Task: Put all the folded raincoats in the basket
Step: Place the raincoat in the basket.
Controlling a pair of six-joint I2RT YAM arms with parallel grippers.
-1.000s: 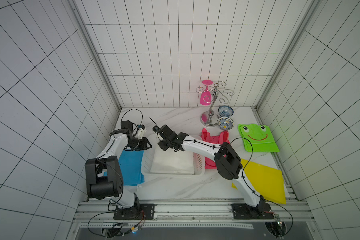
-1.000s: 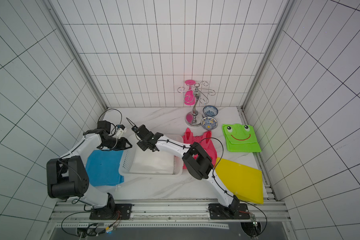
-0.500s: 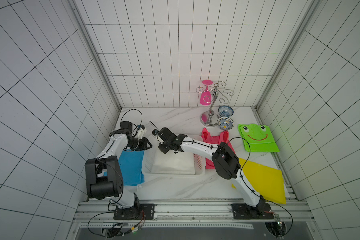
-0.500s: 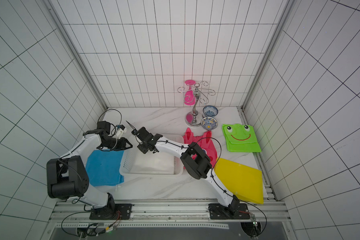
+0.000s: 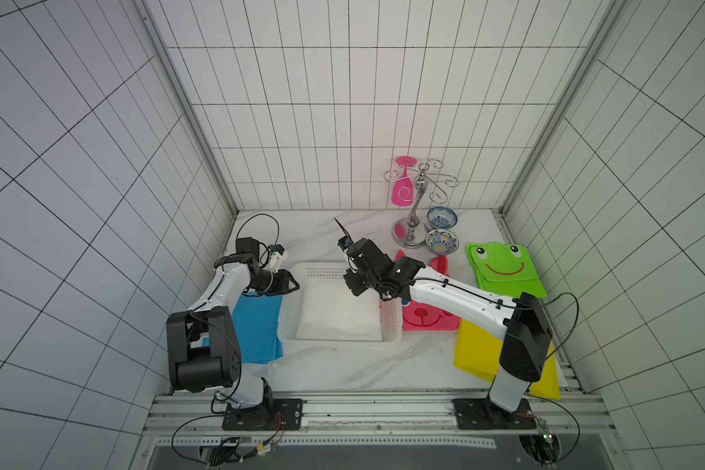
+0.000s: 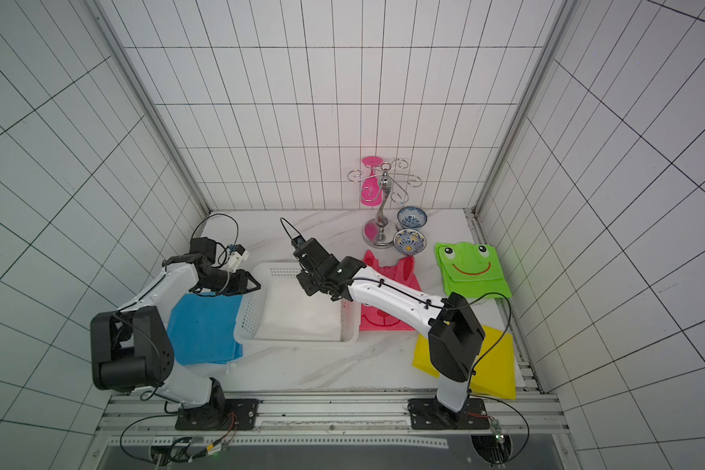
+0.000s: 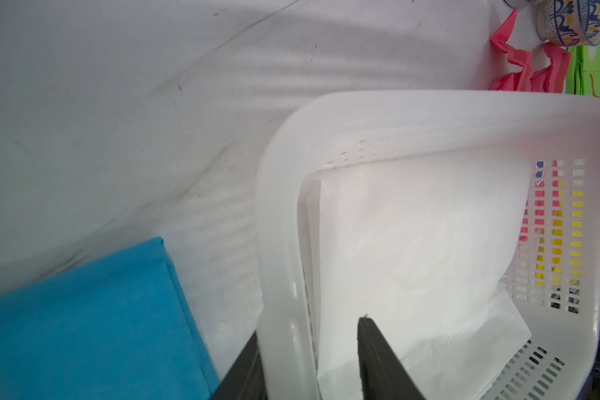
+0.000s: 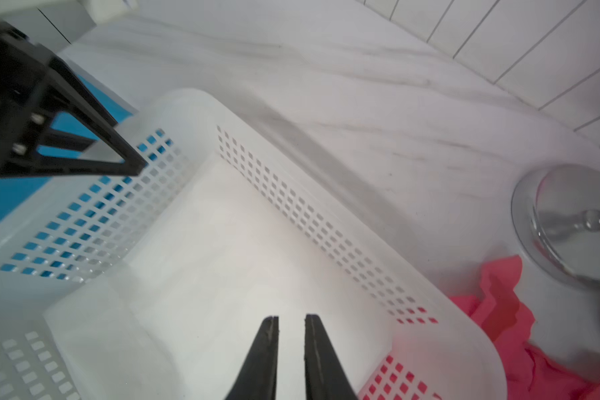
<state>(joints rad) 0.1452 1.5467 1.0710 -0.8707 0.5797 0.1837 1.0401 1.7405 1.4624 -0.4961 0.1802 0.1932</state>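
Raincoat (image 5: 338, 315): folded, in basket (image 5: 290, 321).
Left gripper (image 5: 295, 286): fingers (image 7: 378, 356) apart, straddling left rim.
Right gripper (image 8: 291, 318): narrow gap, empty, above raincoat.

Nothing legible is showing in any view: no lettering, label, brand mark or number is coming through.

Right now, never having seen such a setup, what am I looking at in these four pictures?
Two robot arms with pincer grippers stand at a table. Two pictures look down from above; two come from cameras on the wrists. A white basket holds a folded white raincoat. The left gripper straddles the basket's wall, jaws apart; the right gripper hangs over the raincoat, slightly open, holding nothing. Around lie a blue sheet, a pink sheet, a green frog sheet, a yellow sheet, two bowls and a metal stand.
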